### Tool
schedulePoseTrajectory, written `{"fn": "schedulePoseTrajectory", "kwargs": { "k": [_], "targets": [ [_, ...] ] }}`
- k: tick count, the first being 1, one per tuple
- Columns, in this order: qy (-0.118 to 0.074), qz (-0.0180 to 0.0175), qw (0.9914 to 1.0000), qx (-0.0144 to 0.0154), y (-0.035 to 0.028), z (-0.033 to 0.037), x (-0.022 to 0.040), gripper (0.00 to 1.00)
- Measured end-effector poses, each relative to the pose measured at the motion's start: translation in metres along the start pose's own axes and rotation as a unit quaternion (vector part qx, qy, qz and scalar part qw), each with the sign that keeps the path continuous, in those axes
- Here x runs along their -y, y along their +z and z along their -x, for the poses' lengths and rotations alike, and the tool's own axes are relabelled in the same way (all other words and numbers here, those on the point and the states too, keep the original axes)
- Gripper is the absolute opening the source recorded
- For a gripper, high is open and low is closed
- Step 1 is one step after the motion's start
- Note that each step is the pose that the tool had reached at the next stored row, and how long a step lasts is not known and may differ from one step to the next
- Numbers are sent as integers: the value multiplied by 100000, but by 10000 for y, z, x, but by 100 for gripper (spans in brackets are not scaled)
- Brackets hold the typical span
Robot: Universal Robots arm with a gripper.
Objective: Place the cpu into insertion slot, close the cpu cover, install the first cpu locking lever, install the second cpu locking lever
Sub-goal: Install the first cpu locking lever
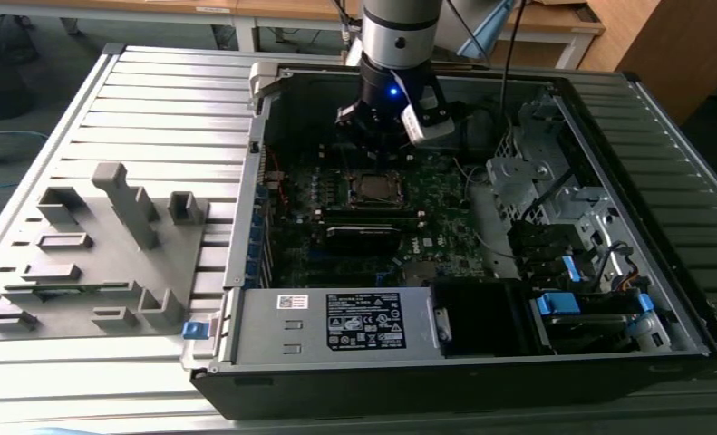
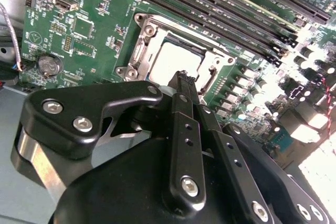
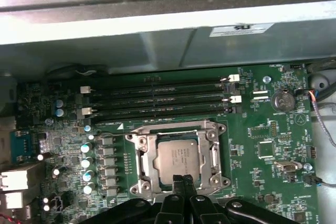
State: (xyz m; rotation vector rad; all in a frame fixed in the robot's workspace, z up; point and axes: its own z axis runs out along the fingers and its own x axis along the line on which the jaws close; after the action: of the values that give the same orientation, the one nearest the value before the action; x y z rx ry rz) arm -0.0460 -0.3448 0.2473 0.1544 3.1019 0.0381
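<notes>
Motherboard (image 1: 443, 210) lies on the floor of the open case (image 1: 455, 390). On the board sits the socket (image 3: 173, 127), which holds the cpu (image 3: 177, 158) in its middle. The cpu lies flat with its dull metal top facing up and out of the case. It is close to square, so no long axis shows. Its edges run square with the socket, and one edge is parallel to the memory slots (image 3: 157, 100) just beside the socket.

The cover (image 3: 148, 161) appears to lie down flat on the socket, framing the cpu through its cut-out. Whether either locking lever is latched I cannot tell.

The gripper (image 3: 182, 180) hangs just above the socket, over the cpu edge farthest from the memory slots. Its fingers (image 2: 184, 108) are pressed together with nothing between them, and I cannot tell whether their tips touch the chip. In the exterior view the gripper (image 1: 382, 152) points straight down toward the socket.

A coin cell (image 3: 283, 99) sits on the board well apart from the socket. A grey fixture (image 1: 92, 254) lies outside the case, far from the socket, toward the exterior view's left.
</notes>
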Motion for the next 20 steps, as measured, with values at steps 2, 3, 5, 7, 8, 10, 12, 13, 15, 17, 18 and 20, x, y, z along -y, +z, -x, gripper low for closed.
{"fn": "schedulePoseTrajectory", "kwargs": {
  "k": [2,3,5,7,8,10,12,13,15,17,18,20],
  "targets": [
    [1,9,100000,3,0,-32,3,11],
    [2,9,100000,1,-1,-46,4,11],
    [4,8,100000,0,-1,-53,4,11],
    [-3,4,100000,0,-1,-53,5,11],
    [1,3,100000,-2,-2,-54,5,11],
    [2,-7,100000,-7,-10,-54,6,11],
    [3,7,100000,2,-23,-53,5,11],
    [6,5,100000,-1,-30,-53,4,11],
    [4,7,100000,0,-40,-53,4,11],
    [5,21,100000,9,-40,-52,4,11],
    [5,9,100000,3,-60,-52,3,11],
    [5,10,100000,2,-78,-51,3,11]
  ]
}}
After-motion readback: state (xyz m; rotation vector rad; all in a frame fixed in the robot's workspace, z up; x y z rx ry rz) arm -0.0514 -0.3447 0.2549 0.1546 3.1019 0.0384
